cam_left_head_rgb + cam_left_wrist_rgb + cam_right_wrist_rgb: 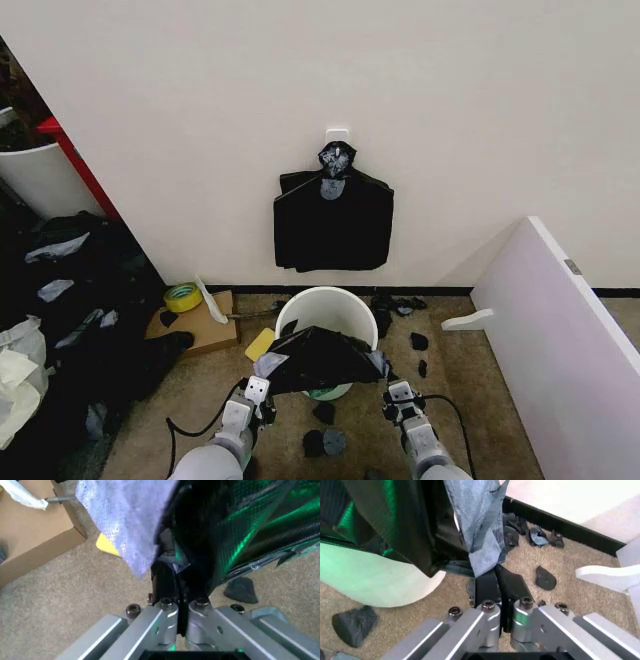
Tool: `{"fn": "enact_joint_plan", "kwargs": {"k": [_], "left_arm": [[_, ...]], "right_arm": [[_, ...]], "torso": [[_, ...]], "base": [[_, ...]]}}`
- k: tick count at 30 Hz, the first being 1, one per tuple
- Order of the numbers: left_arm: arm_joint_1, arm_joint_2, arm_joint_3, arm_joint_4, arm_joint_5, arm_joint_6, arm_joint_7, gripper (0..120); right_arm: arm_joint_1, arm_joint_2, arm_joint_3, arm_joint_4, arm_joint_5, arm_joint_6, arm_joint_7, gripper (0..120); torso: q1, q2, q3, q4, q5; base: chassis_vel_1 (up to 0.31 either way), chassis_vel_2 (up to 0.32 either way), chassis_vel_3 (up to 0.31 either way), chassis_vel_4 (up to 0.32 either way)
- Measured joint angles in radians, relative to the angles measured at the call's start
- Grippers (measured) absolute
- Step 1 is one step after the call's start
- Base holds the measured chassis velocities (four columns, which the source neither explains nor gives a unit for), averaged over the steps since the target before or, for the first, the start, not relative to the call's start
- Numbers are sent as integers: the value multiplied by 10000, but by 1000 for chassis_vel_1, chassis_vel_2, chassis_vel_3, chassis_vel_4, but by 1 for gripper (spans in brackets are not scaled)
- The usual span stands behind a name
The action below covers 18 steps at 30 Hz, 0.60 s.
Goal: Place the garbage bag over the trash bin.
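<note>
The garbage bag [320, 360] is a crinkly black sheet stretched over the near side of the trash bin [330, 305], a round white bucket standing by the wall. My left gripper [262, 388] is shut on the bag's left corner and my right gripper [392, 388] is shut on its right corner. In the left wrist view the left gripper [175, 579] pinches the garbage bag [235, 528] between closed fingers. In the right wrist view the right gripper [496, 579] clamps the garbage bag [405, 521] beside the trash bin [375, 581]. The bin's far rim stays uncovered.
A flat black bundle [333, 222] hangs on a wall hook above the bin. A cardboard box [195, 325] with a yellow tape roll [183, 297] lies left. Small black scraps [322, 428] dot the carpet. A white panel [560, 350] stands right; black clutter [70, 310] fills the left.
</note>
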Motion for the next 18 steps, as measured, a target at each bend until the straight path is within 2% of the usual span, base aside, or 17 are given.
{"fn": "enact_joint_plan", "kwargs": {"k": [8, 10, 11, 17, 18], "left_arm": [[235, 50, -182, -359, -186, -64, -183, 0], [409, 147, -309, -633, -255, 31, -262, 10], [409, 147, -309, -633, -255, 31, -262, 10], [1027, 646, -724, -1845, -346, 593, -727, 33], [1027, 646, -724, -1845, -346, 593, -727, 33]], "right_arm": [[-258, -218, 70, 506, 258, 89, -125, 0], [-445, -399, 143, 888, 570, -29, -96, 4], [-445, -399, 143, 888, 570, -29, -96, 4], [-1032, -966, 364, 2150, 1673, -840, 532, 29], [-1032, -966, 364, 2150, 1673, -840, 532, 29]], "torso": [[0, 0, 0, 0, 0], [0, 0, 0, 0, 0], [0, 0, 0, 0, 0], [0, 0, -1, 0, -1], [0, 0, -1, 0, -1]], "base": [[0, 0, 0, 0], [0, 0, 0, 0], [0, 0, 0, 0], [0, 0, 0, 0], [0, 0, 0, 0]]}}
